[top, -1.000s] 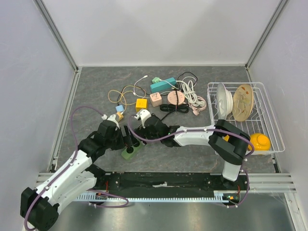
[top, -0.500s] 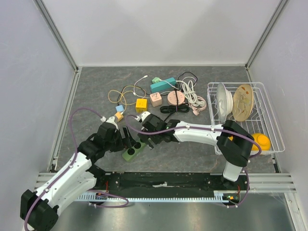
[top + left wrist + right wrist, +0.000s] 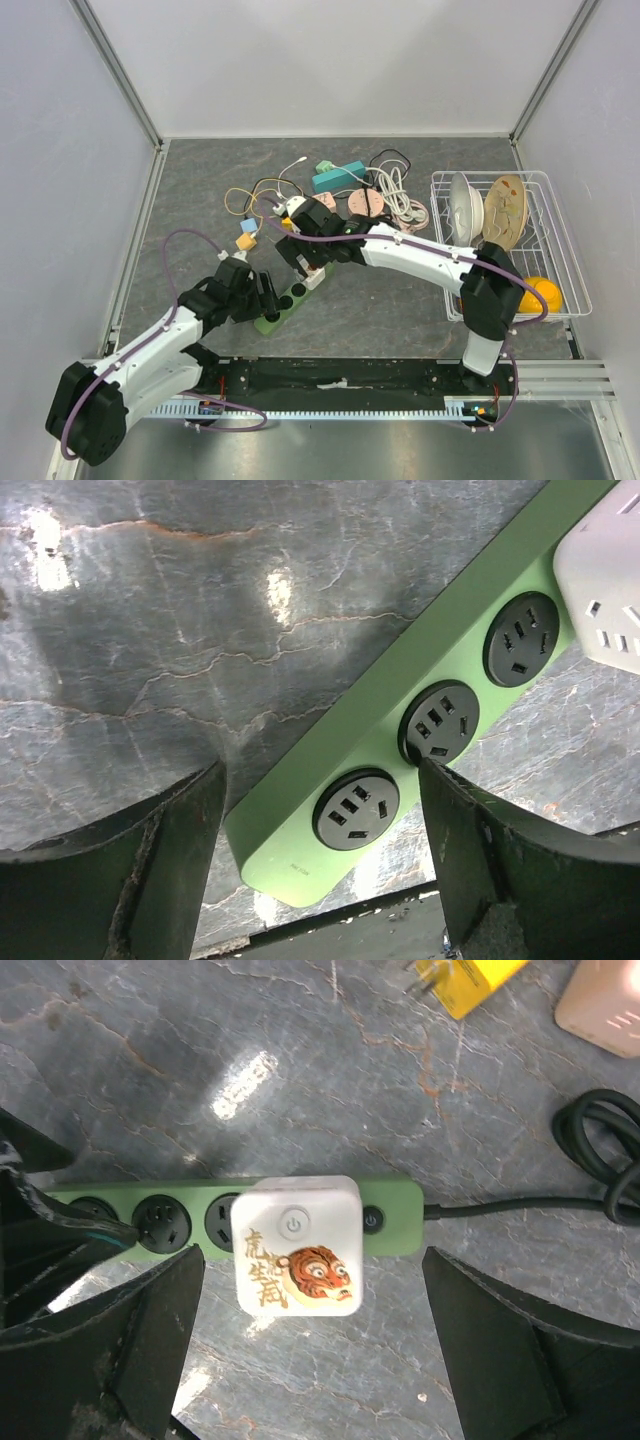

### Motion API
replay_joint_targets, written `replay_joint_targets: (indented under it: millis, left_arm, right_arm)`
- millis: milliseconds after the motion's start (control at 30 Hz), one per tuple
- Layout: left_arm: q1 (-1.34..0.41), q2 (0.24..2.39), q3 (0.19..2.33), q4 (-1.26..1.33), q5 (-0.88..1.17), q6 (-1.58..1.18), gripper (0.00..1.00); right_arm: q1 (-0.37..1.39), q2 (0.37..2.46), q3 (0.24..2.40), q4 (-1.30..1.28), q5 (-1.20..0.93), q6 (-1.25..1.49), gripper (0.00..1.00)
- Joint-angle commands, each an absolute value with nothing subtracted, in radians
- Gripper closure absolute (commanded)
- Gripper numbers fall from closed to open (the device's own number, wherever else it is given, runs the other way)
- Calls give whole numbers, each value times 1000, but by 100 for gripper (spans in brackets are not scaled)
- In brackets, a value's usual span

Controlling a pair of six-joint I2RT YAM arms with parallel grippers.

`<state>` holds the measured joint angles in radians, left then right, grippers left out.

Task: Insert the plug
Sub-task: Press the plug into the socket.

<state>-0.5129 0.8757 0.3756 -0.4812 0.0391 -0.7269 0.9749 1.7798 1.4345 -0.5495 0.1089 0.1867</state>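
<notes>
**Right arm backs off, plug left seated on the strip**

A second ago the right gripper (image 3: 303,262) was down over the far end of the long green plastic power strip (image 3: 283,305), hiding what it carried. Now it has drawn up and back toward the far side of the table, its jaws spread fully wide and pinching nothing. The white square adapter plug with a tiger picture (image 3: 296,1245) stays behind on the strip with no finger touching it. It appears to sit flush, so the insertion looks done or very nearly so, though how deep the pins have gone cannot be seen.

The left gripper (image 3: 267,298) has come down and has narrowed slightly. Its jaws are still spread, straddling the strip's near end. One finger stands apart from the strip and the other is at its edge; whether that one touches cannot be told.

The strip lies flat on the table, sockets up. In the top view its long axis runs diagonally from near-left to far-right. The plug sits at the far-right end, just beside the switch, where the black cord (image 3: 500,1205) leaves. Its button and tiger face point straight up, square with the strip. Three round black sockets (image 3: 355,808) toward the near-left end are free
</notes>
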Motion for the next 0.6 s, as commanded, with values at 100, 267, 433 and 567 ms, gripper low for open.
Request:
replay_joint_targets:
  millis: [100,267,433,567]
  left_arm:
    - [-518,920,362,-397,69,-759,24]
    - [-520,934,357,-394,87,-755,26]
    - [-520,928,356,-396,92,-758,31]
    - [-520,940,360,-390,101,-758,33]
  right_arm:
    - [982,1871,1516,-627,75,155,2]
    - [982,1905,1523,-641,97,150,2]
    - [982,1913,1514,-643,97,138,14]
    - [982,1910,1499,-641,86,133,30]
